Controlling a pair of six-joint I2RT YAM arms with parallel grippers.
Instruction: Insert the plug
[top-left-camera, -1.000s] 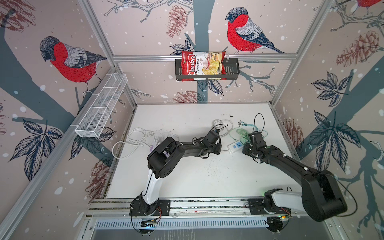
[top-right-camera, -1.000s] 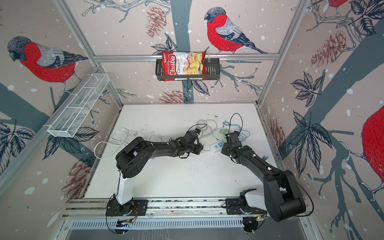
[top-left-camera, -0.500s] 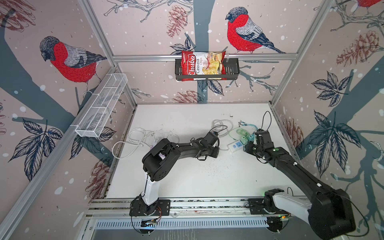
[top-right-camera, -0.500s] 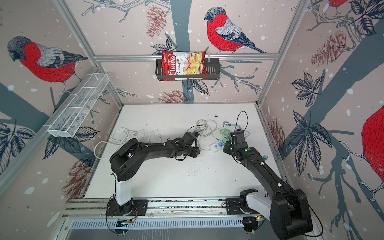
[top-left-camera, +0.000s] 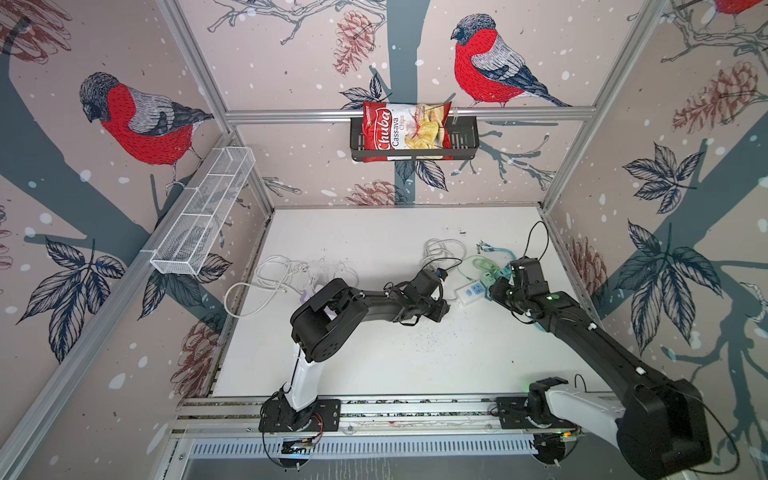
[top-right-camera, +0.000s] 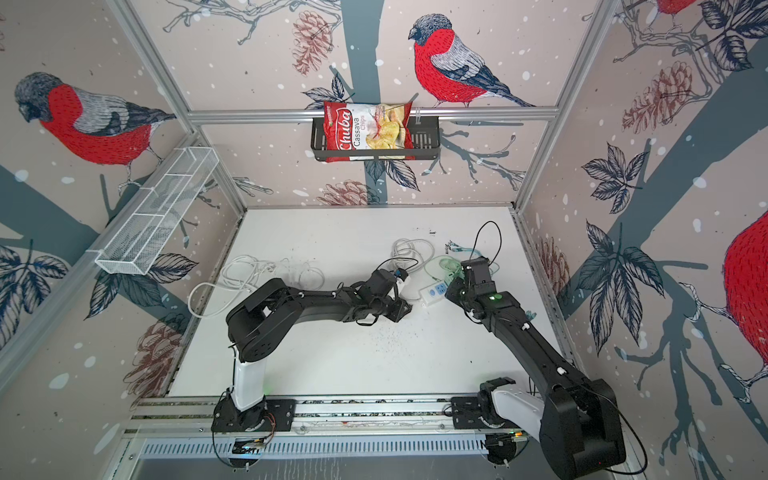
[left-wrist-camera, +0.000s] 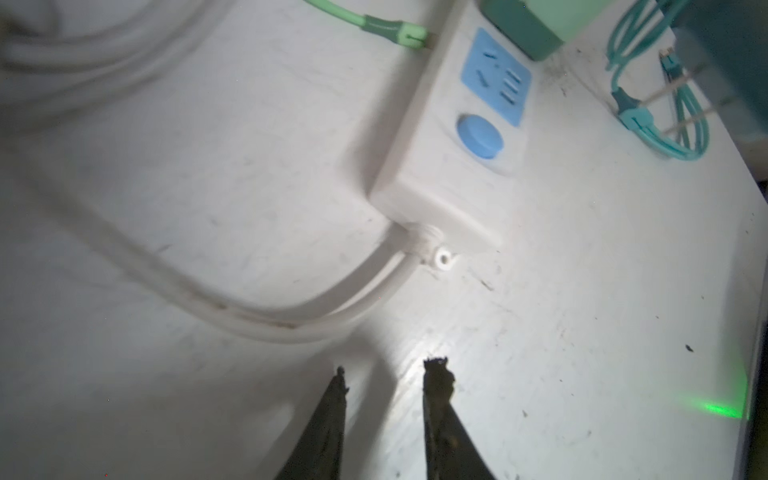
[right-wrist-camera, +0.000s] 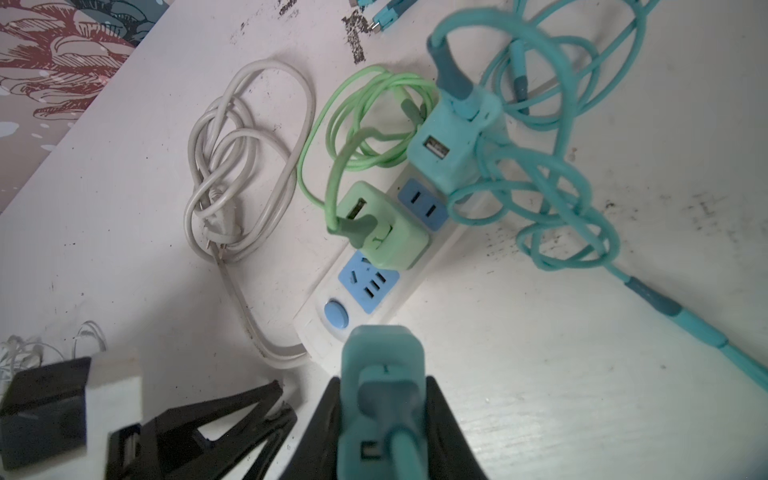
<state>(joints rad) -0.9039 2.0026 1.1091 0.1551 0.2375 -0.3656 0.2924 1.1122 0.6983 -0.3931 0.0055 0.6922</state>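
White bench (top-left-camera: 374, 353) fills lower centre in both top views. On it, right of centre, lies power strip (top-left-camera: 470, 293). Just right of that, right gripper (right-wrist-camera: 382, 395), jaws clenched on teal plug (right-wrist-camera: 380, 353); plug sits close to the strip's switch end. Left of strip, left gripper (left-wrist-camera: 387, 368): jaws slightly parted, empty.

over the last second my right arm (top-left-camera: 582, 332) has stretched out. its elbow (top-left-camera: 665, 428) has sunk back toward the rail (top-left-camera: 415, 405). the right pincer (right-wrist-camera: 384, 399), with the plug (right-wrist-camera: 382, 365) pinched in it, has risen a little, still beside the strip (top-left-camera: 469, 293). the black cable loop (top-left-camera: 538, 237) over that wrist went with it. my left arm's elbow (top-left-camera: 322, 328) has swung slightly back and to the left.
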